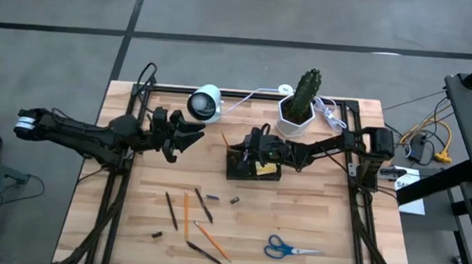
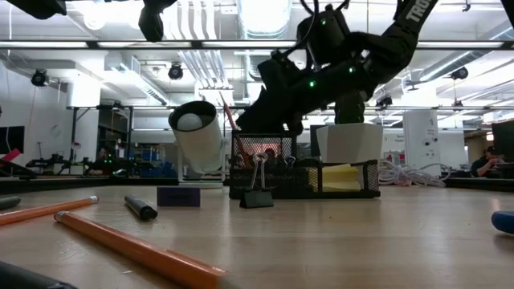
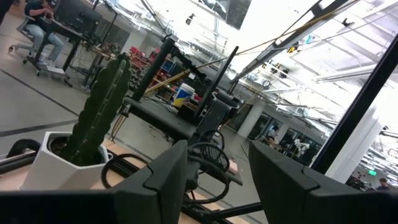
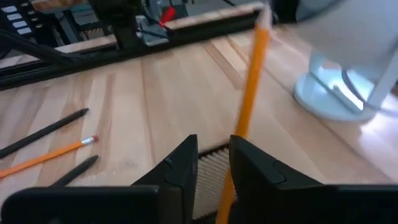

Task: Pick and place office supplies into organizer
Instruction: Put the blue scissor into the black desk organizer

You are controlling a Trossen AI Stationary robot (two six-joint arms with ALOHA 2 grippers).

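Note:
The black mesh organizer (image 1: 254,169) sits mid-table with a yellow pad (image 1: 265,171) in it. An orange pencil (image 4: 252,81) stands tilted in its tall cup (image 2: 265,156), with the top end leaning out (image 2: 228,116). My right gripper (image 4: 213,163) hovers just over that cup, open by a narrow gap, and the pencil's lower shaft passes between the fingers. My left gripper (image 3: 217,180) is open and raised left of the organizer (image 1: 187,137), holding nothing. Pencils and pens (image 1: 186,214), dark stubs (image 1: 212,197) and blue-handled scissors (image 1: 290,250) lie flat on the near half. My right gripper has the orange pencil's lower shaft (image 4: 225,196) running close along the inner side of one finger (image 4: 249,168). I cannot tell whether the finger touches it. The pencil stands slanted in the organizer's cup.
A white hexagonal cactus pot (image 1: 299,112) and white cables (image 1: 332,114) stand behind the organizer. A white lamp (image 1: 204,102) stands behind and to the left of it. A binder clip (image 2: 257,193) and a small dark block (image 2: 178,196) lie in front of the organizer. Bare wood lies around the scissors.

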